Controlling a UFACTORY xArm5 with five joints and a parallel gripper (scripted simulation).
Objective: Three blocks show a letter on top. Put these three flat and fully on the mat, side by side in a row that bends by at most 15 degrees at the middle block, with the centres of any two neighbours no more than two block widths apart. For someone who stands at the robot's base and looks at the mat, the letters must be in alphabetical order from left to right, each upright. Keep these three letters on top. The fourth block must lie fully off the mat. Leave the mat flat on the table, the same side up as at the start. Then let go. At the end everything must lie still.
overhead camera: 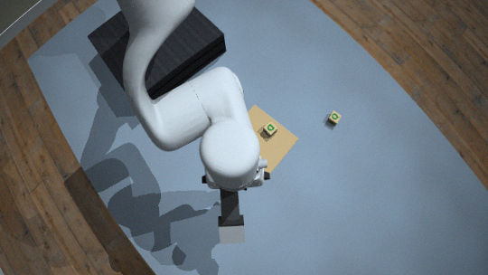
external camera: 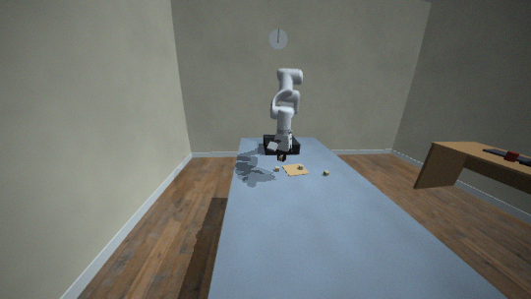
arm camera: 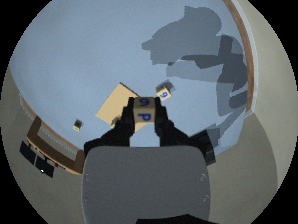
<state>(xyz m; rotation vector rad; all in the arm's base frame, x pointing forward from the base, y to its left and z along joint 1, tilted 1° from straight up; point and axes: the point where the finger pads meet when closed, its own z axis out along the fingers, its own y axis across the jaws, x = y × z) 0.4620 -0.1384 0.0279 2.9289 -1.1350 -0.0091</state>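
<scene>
My gripper [arm camera: 144, 105] [external camera: 281, 156] is shut on a tan block [arm camera: 144, 106] with a blue letter and holds it above the table, over the near-left edge of the tan mat [overhead camera: 284, 144] [external camera: 291, 172] [arm camera: 112, 112]. In the top view the arm hides the gripper and this block. A block with a green letter [overhead camera: 270, 128] [external camera: 300, 167] lies on the mat. Another green-lettered block [overhead camera: 334, 118] [external camera: 325, 172] [arm camera: 79, 124] lies on the table to the right of the mat. A fourth block [external camera: 276, 168] [arm camera: 164, 94] lies on the table just left of the mat.
The robot's black base block [overhead camera: 190, 45] stands at the table's far end. A wooden side table [external camera: 472, 159] stands apart at the right. The blue table top [overhead camera: 361, 203] ends in a wooden floor on both sides.
</scene>
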